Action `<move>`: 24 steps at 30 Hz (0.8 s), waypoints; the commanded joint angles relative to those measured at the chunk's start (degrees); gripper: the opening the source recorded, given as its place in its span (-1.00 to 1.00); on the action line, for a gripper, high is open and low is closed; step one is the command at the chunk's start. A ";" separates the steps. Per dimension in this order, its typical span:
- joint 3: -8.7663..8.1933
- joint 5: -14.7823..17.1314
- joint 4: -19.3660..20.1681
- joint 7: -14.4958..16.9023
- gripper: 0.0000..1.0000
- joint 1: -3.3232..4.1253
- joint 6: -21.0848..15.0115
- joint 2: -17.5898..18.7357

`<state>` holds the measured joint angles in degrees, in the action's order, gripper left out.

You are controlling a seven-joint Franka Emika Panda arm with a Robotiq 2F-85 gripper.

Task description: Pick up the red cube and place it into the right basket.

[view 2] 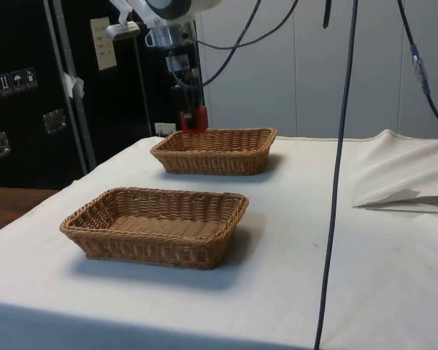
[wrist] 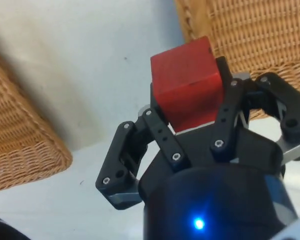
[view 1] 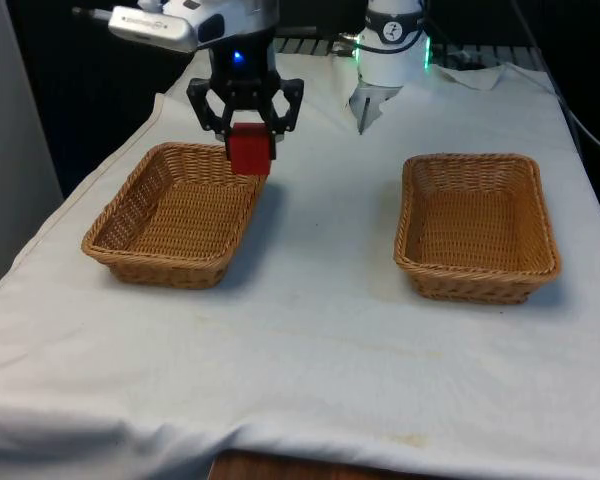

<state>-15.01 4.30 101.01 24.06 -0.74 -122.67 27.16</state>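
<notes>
The white-clothed table [view 1: 310, 330] carries two shallow wicker baskets set well apart. The basket on the front view's left [view 1: 175, 215] and the basket on the front view's right [view 1: 477, 226] both show bare woven floors in the front view, with nothing lying in them; the side view [view 2: 160, 226] [view 2: 215, 150] lines them up one behind the other and confirms the nearer one holds nothing. The gripper [view 1: 248, 135] hangs in the air above the far rim of the left-hand basket, its fingers pinching the red cube [view 1: 249, 150] between them. The wrist view shows what the others cannot: the cube [wrist: 186, 82] is clamped on two opposite faces, turned slightly askew, one flat face toward the cloth. Being a cube, it has no long axis. From the side, it [view 2: 193, 121] hangs clear of the basket rim.
</notes>
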 commanded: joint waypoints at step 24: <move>-6.36 2.98 -3.44 11.57 -0.97 -1.66 -1.83 6.07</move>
<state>-21.72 6.88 97.98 35.01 -1.78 -124.22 32.77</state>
